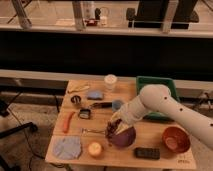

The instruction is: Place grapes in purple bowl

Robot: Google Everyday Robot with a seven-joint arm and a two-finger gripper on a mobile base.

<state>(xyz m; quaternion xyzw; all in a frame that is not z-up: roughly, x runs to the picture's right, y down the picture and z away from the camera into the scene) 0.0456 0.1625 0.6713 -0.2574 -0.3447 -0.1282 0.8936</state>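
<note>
On the wooden table [150, 129] the white arm [165, 102] is reached in from the right, and the gripper [116, 126] is held well above the left rim of the purple bowl [127, 137], which is set near the table's front edge. A small dark clump, taken to be the grapes [110, 131], is seen at the gripper's tip, above that rim. The gripper is clamped on it, and the clump is not yet inside the bowl. The step in hand is judged to be the release. The gripper is best carried a little toward the bowl's middle, so that the bunch is let go within the wall and not on the rim, from which it could be tipped onto the table. A low release is advised, since grapes are soft and roll easily. Behind the arm, at the back right, the green tray [159, 84] is placed well clear. The orange bowl [176, 140] is set apart to the right and the blue cloth [67, 147] at the front left. Nearer, the black flat object [147, 152], the round yellow object [95, 148] and the thin utensil [92, 131] are laid just beside the bowl and could be struck by a sideways sweep.
</note>
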